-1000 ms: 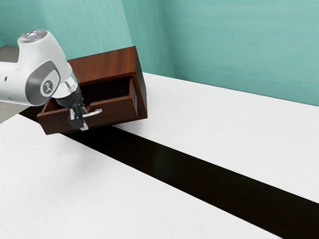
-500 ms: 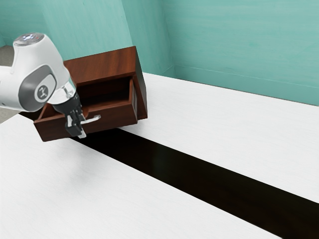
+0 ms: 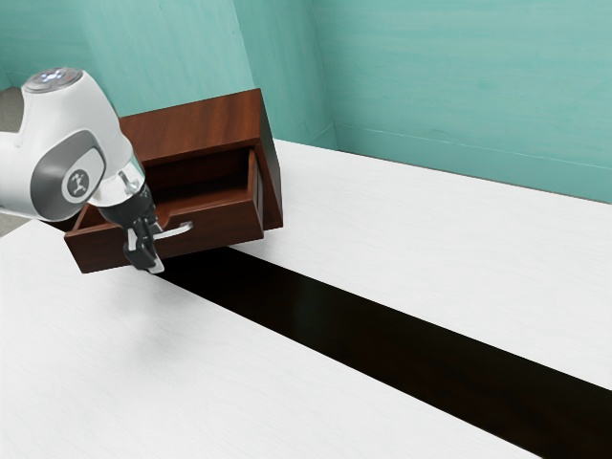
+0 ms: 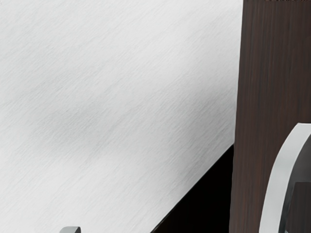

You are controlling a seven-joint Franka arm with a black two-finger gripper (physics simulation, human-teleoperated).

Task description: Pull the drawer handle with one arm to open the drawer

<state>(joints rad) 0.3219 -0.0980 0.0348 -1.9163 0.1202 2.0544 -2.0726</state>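
No legible text, numbers or labels, round emblem on arm joint (image 3: 76, 179) unreadable

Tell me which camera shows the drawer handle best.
The exterior view: the silver handle shows on the front of the open drawer, the gripper at its end. The wrist view catches a curved silver piece of it beside dark wood.

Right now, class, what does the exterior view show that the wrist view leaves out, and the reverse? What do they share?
Exterior view: the white arm, its claw at the handle, the cabinet with its drawer pulled out, teal walls. Wrist view: the drawer front and its grain close up. Both: handle, white table, black stripe.
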